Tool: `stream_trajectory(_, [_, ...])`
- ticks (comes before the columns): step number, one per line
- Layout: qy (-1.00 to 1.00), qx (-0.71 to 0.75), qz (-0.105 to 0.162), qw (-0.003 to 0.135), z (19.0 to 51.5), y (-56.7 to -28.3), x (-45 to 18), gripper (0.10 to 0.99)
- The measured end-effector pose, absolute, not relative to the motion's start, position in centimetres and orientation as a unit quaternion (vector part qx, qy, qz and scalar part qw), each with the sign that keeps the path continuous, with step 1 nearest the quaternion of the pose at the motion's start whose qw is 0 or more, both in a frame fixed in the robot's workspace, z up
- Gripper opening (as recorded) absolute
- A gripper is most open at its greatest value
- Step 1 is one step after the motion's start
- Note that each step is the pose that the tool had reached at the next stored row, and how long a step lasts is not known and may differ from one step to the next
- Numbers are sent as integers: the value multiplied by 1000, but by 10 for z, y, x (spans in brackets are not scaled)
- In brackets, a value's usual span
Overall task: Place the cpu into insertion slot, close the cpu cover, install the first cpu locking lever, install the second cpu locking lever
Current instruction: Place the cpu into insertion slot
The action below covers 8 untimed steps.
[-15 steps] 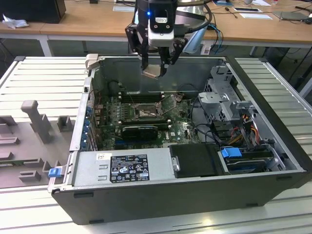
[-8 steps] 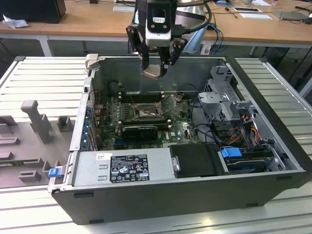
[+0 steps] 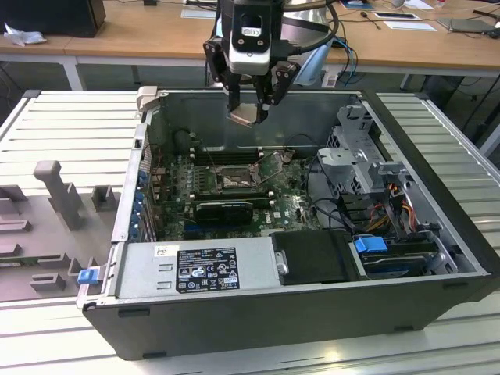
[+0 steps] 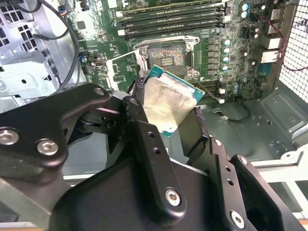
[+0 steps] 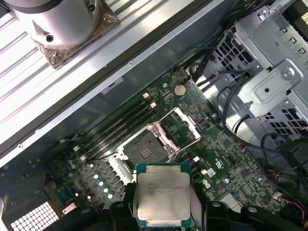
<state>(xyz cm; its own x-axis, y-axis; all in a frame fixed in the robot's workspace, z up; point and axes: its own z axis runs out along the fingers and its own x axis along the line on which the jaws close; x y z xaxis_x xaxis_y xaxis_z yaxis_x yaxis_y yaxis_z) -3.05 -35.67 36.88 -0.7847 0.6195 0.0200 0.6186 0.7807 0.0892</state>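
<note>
My gripper hangs above the open computer case, shut on the cpu, a flat square chip with a pale silvery face. In both wrist views the cpu sits between the black fingers, held by two opposite edges. Well below it on the green motherboard is the insertion slot, a dark square socket with a metal rim and nothing in it. The cpu cover is a silver frame swung open beside the slot.
Long black memory slots run behind the socket and a long black card lies in front of it. A drive cage with cables stands at the exterior view's right. The power supply fills the case front. A grey fixture sits outside at the left.
</note>
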Motion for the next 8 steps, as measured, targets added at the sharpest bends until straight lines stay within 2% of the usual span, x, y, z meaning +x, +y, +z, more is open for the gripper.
stream_trajectory(8, [936,349,45,6,369,-357,-30,529])
